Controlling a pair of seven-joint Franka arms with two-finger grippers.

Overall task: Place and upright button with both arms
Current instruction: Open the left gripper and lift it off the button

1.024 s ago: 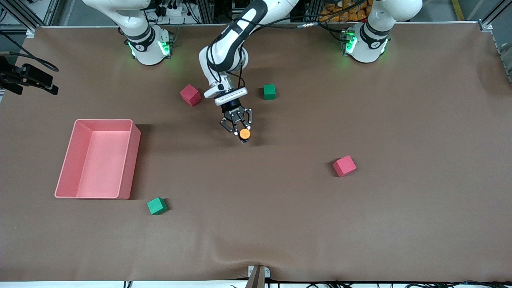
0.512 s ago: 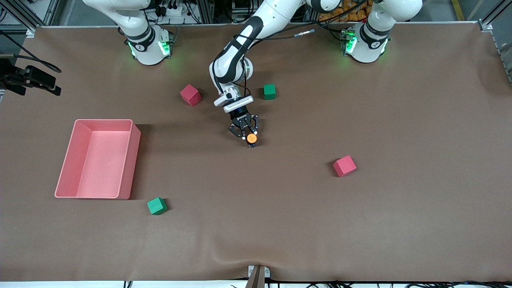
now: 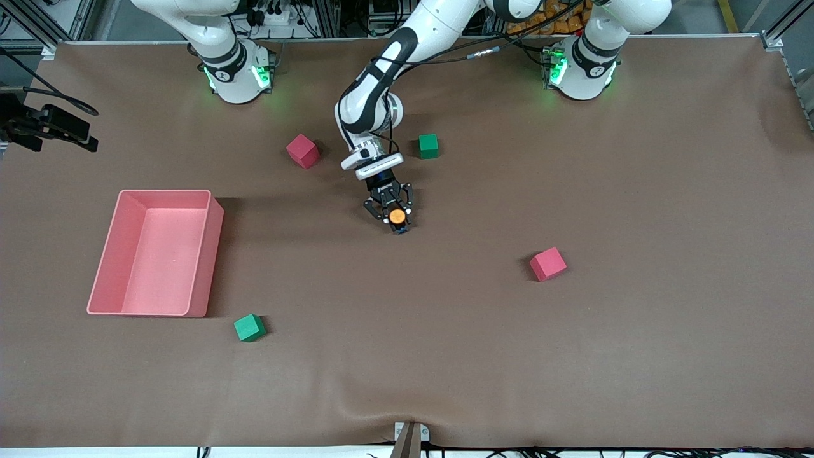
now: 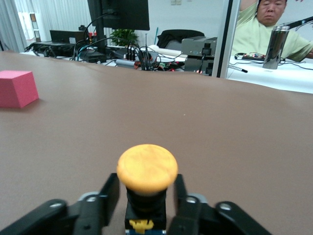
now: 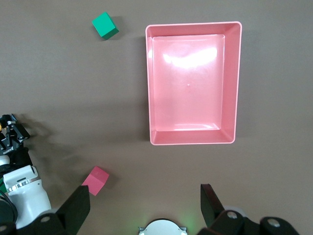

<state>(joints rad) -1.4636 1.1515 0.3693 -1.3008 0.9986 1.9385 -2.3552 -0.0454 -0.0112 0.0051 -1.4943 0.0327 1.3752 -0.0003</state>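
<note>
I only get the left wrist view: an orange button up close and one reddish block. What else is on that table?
Observer: A pink tray lies toward the right arm's end of the table.
Operator: Any other blocks?
Observer: Yes, a green cube sits farther from the front camera than the button, which is at the left gripper.
Operator: Is there a second arm?
Observer: There is. The right gripper hangs open high over the table near its own base, its camera looking down on the tray. That arm waits.
</note>
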